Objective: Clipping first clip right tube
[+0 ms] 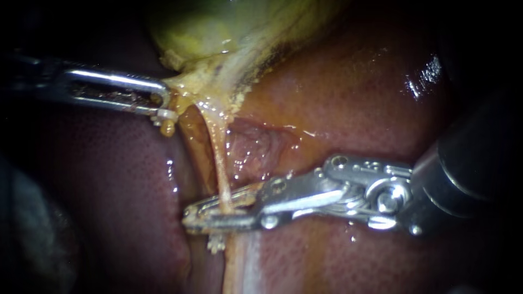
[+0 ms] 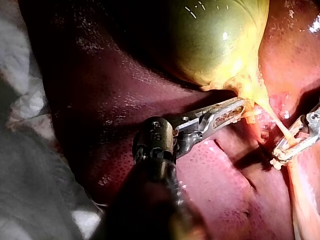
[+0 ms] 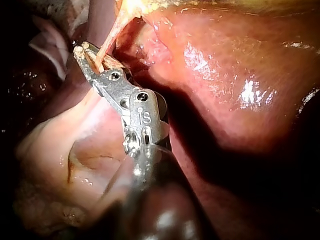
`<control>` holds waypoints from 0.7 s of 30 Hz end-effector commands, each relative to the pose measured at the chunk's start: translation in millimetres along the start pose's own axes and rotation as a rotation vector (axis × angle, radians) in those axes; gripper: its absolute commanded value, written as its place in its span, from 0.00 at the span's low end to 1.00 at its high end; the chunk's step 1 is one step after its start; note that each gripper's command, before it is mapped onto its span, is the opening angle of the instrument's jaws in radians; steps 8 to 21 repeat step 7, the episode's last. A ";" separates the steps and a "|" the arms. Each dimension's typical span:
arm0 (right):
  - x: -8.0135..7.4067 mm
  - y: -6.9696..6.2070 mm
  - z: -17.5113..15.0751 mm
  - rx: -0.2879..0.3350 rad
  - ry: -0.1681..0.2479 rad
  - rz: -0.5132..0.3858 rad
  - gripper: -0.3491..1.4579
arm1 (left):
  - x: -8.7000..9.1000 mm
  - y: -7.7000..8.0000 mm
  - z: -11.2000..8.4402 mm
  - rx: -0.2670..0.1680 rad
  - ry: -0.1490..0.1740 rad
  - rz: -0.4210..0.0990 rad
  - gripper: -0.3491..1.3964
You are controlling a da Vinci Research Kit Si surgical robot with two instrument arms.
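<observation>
A thin pale tube (image 1: pixel 219 158) runs down from the yellow-green gallbladder (image 1: pixel 201 27) across the liver (image 1: pixel 354 92). My right instrument (image 1: pixel 210 216) comes in from the right. Its jaws lie nearly together across the tube's lower part, shut on it from both sides. A pale clip tip pokes out under them. My left instrument (image 1: pixel 163 103) is shut on the yellowish tissue at the gallbladder's neck and holds it taut. In the left wrist view its jaws (image 2: pixel 241 106) pinch that neck below the gallbladder (image 2: pixel 215 40), with my right instrument (image 2: pixel 276 157) beyond. The right wrist view shows its own jaws (image 3: pixel 82 51) around the tube (image 3: pixel 111 32).
Wet red-brown liver (image 2: pixel 125 100) surrounds the field, and a raw pink hollow (image 1: pixel 256 147) lies just right of the tube. A wider pale band (image 1: pixel 242 261) continues downward below the jaws. Grey drape (image 2: pixel 30 165) borders the liver in the left wrist view.
</observation>
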 end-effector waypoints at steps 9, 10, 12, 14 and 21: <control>-0.5 0.0 0.1 0.006 -0.007 0.020 0.00 | -0.2 -0.1 0.6 -0.003 -0.003 0.001 0.00; -0.5 0.0 0.1 0.006 -0.007 0.020 0.00 | -0.2 -0.1 0.6 -0.003 -0.003 0.001 0.00; -0.5 0.0 0.1 0.006 -0.007 0.020 0.00 | -0.2 -0.1 0.6 -0.003 -0.003 0.001 0.00; -0.5 0.0 0.1 0.006 -0.007 0.020 0.00 | -0.2 -0.1 0.6 -0.003 -0.003 0.001 0.00; -0.5 0.0 0.1 0.006 -0.007 0.020 0.00 | -0.2 -0.1 0.6 -0.003 -0.003 0.001 0.00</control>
